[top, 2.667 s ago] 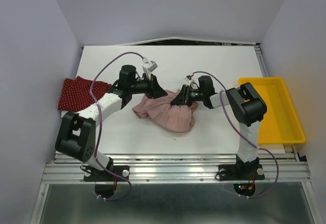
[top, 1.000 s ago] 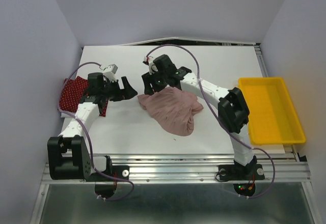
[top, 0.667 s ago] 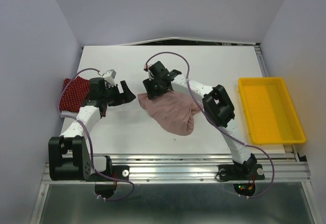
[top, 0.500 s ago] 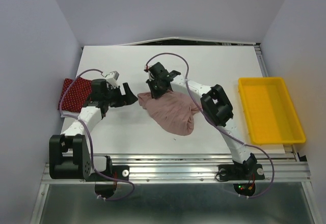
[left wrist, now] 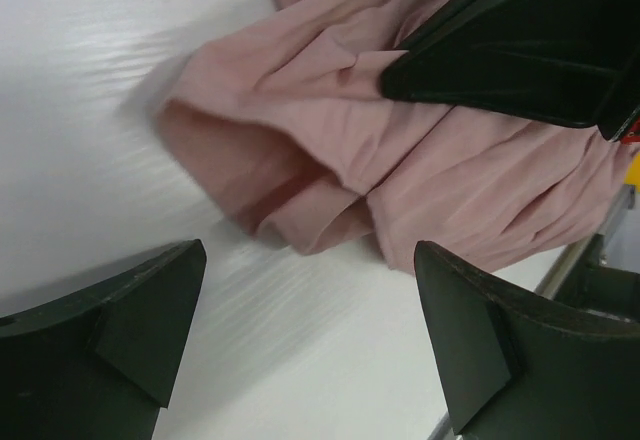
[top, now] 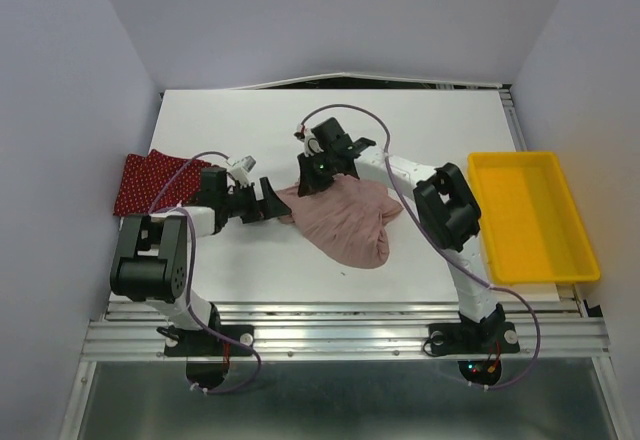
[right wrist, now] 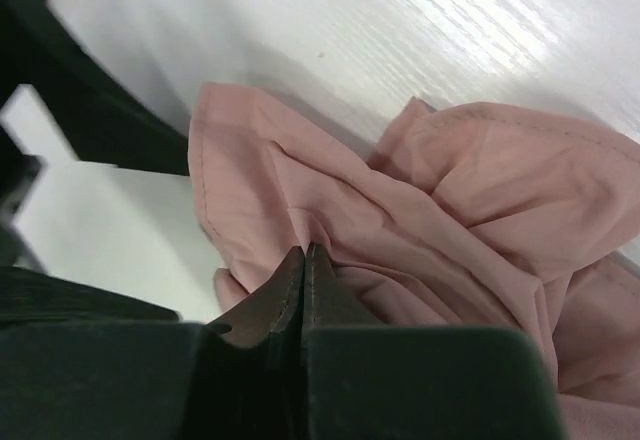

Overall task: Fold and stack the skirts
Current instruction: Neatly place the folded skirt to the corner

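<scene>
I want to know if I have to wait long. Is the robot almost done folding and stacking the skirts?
Not yet. The red dotted skirt lies flat at the left, apparently folded. The right tool is shut on a fold of the crumpled pink skirt, and the open left tool is beside its corner. Folding the pink skirt and stacking the two remain.

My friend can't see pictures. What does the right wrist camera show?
The right gripper is shut, pinching a fold of the wrinkled pink skirt on the white table. The left gripper, jaws open, sits at the picture's left edge, beside the skirt.
</scene>
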`<state>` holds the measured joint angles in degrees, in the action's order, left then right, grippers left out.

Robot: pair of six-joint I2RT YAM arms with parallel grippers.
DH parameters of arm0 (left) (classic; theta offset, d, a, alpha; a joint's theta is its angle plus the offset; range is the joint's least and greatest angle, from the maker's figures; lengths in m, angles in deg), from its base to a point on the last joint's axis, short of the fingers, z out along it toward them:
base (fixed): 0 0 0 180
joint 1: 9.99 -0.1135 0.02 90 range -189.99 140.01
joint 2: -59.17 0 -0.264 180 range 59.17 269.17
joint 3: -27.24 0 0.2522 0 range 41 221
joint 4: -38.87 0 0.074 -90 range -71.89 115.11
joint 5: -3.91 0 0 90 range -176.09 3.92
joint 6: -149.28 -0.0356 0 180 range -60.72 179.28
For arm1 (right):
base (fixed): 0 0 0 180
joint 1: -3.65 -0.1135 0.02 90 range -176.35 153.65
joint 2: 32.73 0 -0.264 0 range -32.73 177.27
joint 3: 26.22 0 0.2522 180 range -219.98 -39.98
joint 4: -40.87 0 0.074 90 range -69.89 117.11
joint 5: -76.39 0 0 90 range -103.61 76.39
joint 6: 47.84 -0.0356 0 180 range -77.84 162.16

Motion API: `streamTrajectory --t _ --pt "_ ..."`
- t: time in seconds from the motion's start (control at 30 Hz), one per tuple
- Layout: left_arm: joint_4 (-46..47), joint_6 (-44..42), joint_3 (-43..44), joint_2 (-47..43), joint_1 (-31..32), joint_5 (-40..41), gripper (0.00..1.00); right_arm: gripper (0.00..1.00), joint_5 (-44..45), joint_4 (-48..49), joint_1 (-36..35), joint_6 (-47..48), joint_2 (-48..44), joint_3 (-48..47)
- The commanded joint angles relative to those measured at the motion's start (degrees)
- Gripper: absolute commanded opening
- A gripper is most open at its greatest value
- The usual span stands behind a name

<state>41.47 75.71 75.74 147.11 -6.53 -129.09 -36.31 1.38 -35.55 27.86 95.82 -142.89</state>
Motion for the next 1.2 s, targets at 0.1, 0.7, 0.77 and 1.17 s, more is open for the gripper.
streamTrajectory --t 0.1,0.7,0.77,1.17 --pt "17.6 8.1 -1.4 7.3 4.5 -6.4 0.99 0.01 -10.2 8.7 1.7 -4.1 -6.0 3.2" --pt "31.5 22.9 -0.3 18.1 15.3 4.2 0.94 0.01 -16.0 13.3 3.1 -8.0 -6.2 5.0" --pt "31.2 23.4 0.4 19.5 15.3 5.1 0.78 0.01 -15.5 13.3 3.1 -7.9 -6.4 5.1" --pt "13.3 20.2 3.0 9.5 13.0 13.3 0.00 0.65 -4.0 8.4 13.9 -6.3 -14.8 1.9"
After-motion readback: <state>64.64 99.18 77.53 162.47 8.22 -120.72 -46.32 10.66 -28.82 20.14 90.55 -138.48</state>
